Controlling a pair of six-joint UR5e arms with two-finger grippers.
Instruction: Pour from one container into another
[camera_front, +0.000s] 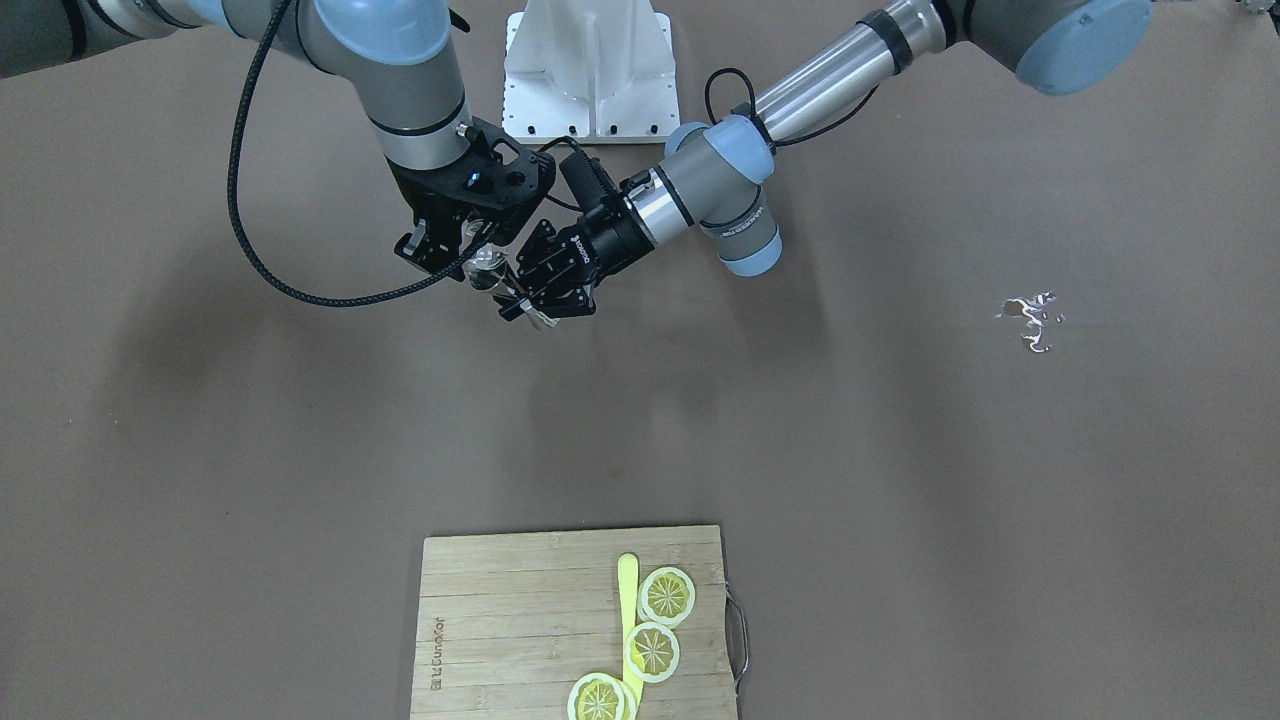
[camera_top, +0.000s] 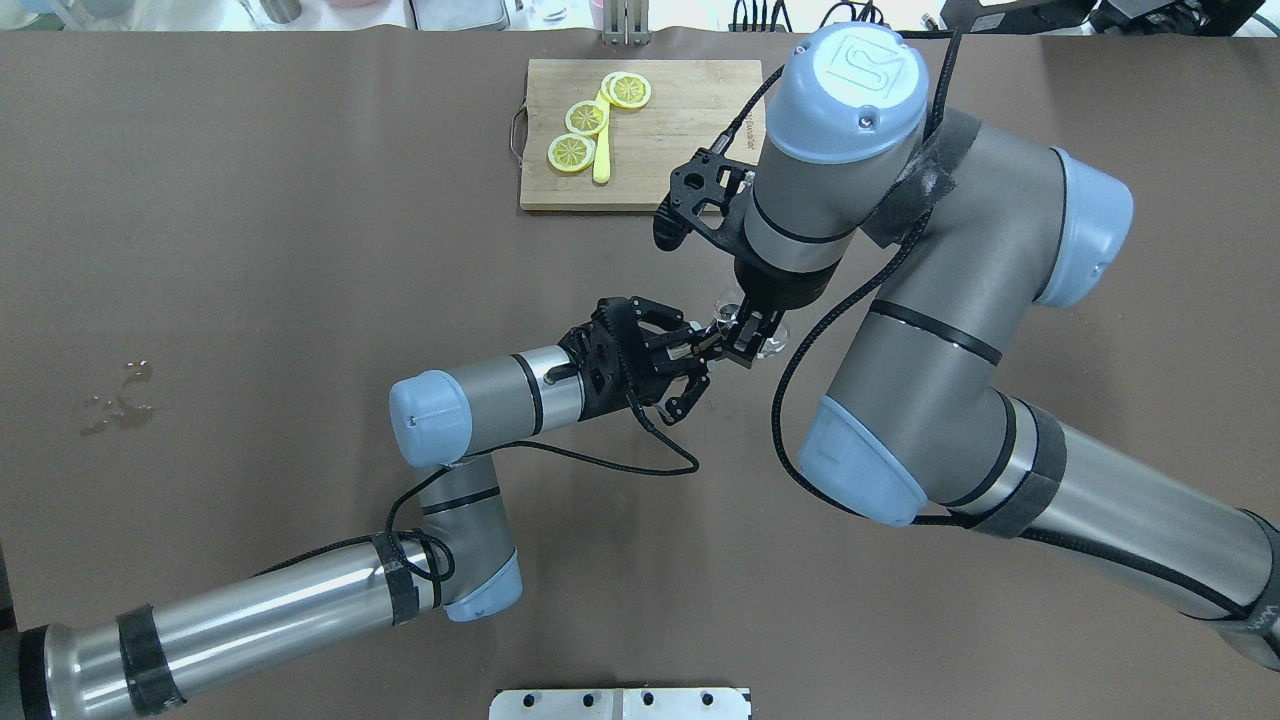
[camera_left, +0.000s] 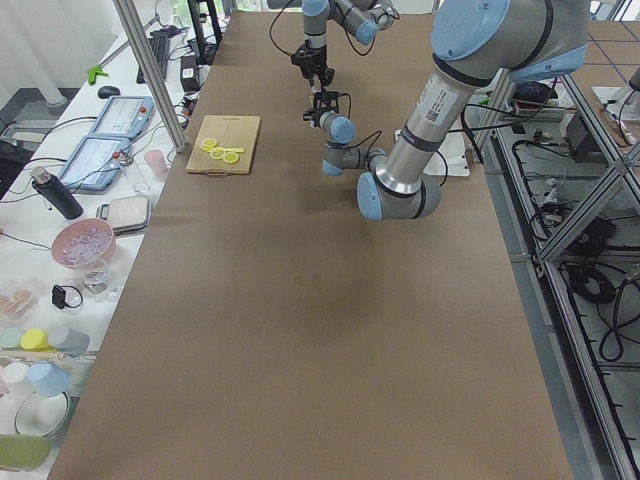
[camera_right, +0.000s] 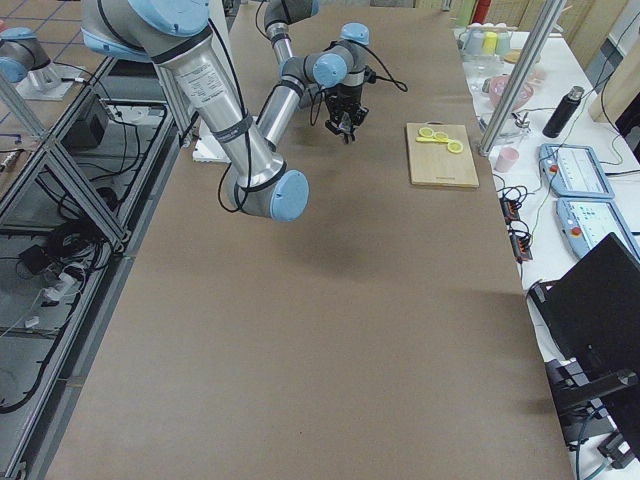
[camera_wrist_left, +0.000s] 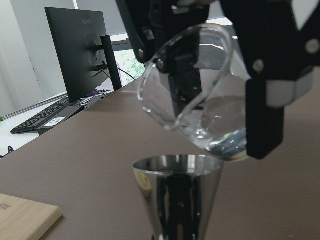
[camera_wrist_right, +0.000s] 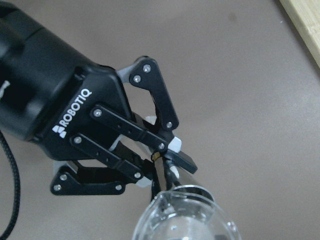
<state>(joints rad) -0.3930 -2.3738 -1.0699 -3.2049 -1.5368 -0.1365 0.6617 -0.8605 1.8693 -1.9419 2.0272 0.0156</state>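
Glass (camera_wrist_left: 195, 95) clamped in right gripper (camera_top: 748, 340) and tipped to one side, just above steel cup (camera_wrist_left: 177, 195) at lower centre of left wrist view, likely for pouring straight into its mouth. Cup pinched upright by left gripper (camera_wrist_right: 167, 172), jaws narrow, ready to catch.

Shot steeply down from behind and from across the table (camera_front: 200, 400); distantly from both ends; closely from each wrist, sharing the glass (camera_wrist_left: 200, 115).
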